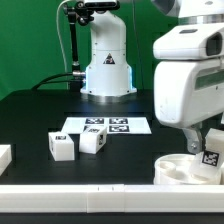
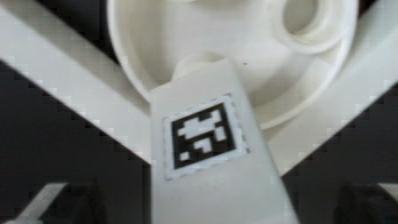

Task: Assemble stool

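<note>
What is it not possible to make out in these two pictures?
- Seat: wrist view, the frame edges cut most of it off.
- Leg: wrist view, blurred, one end cut off; whether it is inserted is unclear.
- White object: exterior view, cut by that view's left edge.

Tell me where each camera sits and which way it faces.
Exterior view: off the arm, in front of the black table, facing the arm's base; the gripper hangs at the exterior view's right.
Wrist view: on the wrist, looking down at a tagged leg and the seat; blurred fingertips show.
Shared: that leg and the seat.
</note>
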Robot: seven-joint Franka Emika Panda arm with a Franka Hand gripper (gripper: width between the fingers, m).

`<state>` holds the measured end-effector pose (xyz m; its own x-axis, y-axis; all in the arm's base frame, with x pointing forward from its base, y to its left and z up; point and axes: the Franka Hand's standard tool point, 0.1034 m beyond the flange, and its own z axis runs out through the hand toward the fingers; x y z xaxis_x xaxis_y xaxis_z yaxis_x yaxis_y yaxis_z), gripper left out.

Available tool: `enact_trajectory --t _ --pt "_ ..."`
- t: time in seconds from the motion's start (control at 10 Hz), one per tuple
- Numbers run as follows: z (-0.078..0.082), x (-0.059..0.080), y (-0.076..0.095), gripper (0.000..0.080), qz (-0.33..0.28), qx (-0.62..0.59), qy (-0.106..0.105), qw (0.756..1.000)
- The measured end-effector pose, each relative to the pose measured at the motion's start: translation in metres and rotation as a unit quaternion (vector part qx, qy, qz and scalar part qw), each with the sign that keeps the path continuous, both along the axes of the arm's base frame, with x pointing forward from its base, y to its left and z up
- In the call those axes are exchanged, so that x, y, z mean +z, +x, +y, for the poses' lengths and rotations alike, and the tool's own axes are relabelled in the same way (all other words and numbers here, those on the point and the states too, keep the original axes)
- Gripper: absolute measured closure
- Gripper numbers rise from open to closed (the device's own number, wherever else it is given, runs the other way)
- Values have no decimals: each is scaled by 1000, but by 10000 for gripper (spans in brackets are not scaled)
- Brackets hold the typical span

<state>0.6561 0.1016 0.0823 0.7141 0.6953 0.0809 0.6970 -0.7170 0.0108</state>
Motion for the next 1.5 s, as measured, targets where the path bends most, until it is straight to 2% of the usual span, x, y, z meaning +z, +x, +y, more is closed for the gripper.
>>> enact_trajectory --t 0.4,0.5,0.6,1.1,1.3,1.5 --pt "-4 -4 -2 151 -2 75 -9 997" --pt "-6 -5 -2 273 -1 72 -8 997" --pt "-6 -5 -2 433 -1 71 -8 997" --pt "-7 -4 -2 459 0 55 -7 998" --pt "-14 -4 -1 459 -4 -36 6 999" --pt "-19 -6 -4 459 -20 -140 22 990"
